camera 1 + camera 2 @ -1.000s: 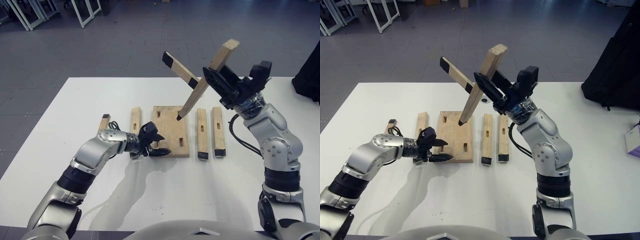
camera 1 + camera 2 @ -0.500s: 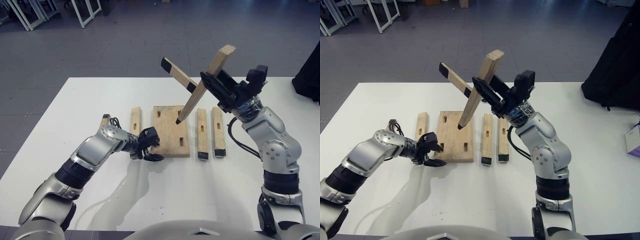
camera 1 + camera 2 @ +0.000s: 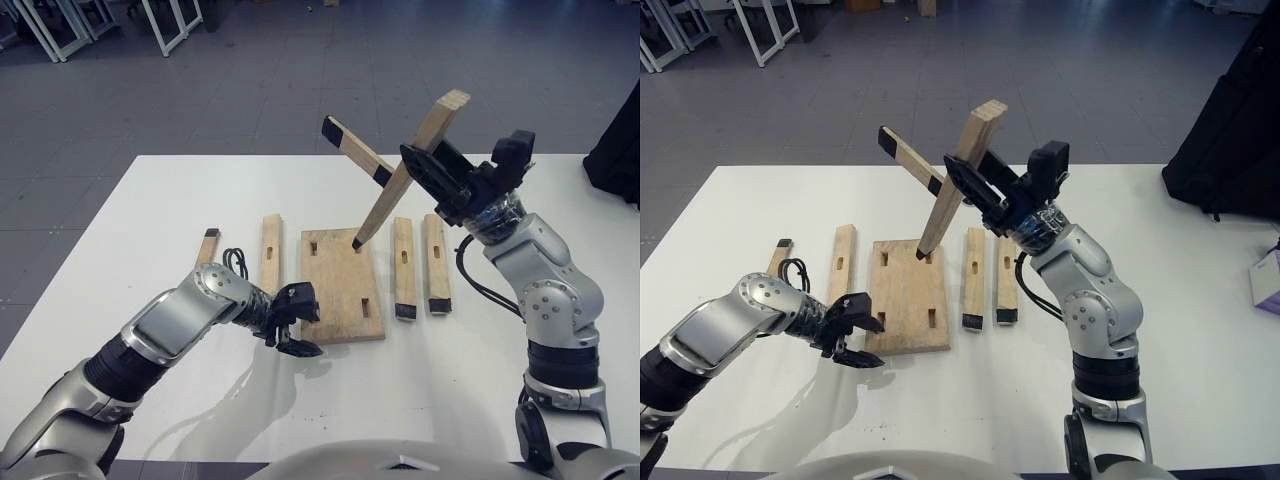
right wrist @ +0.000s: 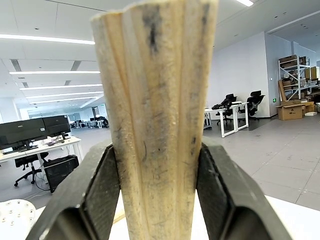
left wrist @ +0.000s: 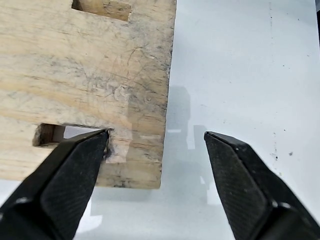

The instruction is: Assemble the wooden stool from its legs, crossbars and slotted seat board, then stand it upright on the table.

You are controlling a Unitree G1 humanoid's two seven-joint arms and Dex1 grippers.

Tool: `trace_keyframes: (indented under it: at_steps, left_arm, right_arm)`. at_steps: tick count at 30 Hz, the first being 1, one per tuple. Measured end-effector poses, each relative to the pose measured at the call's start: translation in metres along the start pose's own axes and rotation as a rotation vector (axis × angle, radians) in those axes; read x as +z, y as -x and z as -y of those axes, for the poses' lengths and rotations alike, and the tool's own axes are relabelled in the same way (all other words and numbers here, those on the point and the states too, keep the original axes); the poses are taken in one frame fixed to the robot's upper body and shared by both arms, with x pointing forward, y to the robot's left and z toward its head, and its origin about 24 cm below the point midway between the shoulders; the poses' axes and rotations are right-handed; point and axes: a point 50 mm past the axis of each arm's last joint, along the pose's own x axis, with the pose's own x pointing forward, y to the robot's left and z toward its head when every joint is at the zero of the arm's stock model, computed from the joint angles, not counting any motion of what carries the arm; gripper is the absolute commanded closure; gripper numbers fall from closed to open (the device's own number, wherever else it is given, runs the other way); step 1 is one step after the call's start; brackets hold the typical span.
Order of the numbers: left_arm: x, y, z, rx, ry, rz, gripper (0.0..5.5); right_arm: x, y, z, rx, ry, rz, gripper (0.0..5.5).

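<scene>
Right gripper (image 3: 414, 162) fingers clamp the crossed legs (image 3: 377, 212), tip aimed down at the seat board (image 3: 340, 290). Left gripper (image 3: 301, 322) fingers, apart at its near-left corner, are dragging it toward me.

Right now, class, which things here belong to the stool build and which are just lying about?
Belong: seat board; crossed sticks in right gripper; small stick and slotted bar left of board; two slotted bars right of it.
Lying about: purple box at table's right edge; white frames beyond it.
</scene>
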Motion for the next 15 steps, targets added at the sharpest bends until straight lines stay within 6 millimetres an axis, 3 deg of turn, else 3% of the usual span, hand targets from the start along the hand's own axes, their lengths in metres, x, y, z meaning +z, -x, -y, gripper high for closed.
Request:
trace_keyframes:
  at_steps: [6, 15]
  left_arm:
    - [-0.010, 0.005, 0.029, -0.172, 0.063, 0.029, 1.94]
    - [-0.012, 0.007, 0.018, -0.106, 0.044, 0.038, 1.94]
  right_arm:
    - [-0.005, 0.000, 0.004, 0.003, 0.071, -0.021, 3.49]
    - [-0.055, -0.017, 0.008, 0.208, 0.170, -0.109, 3.49]
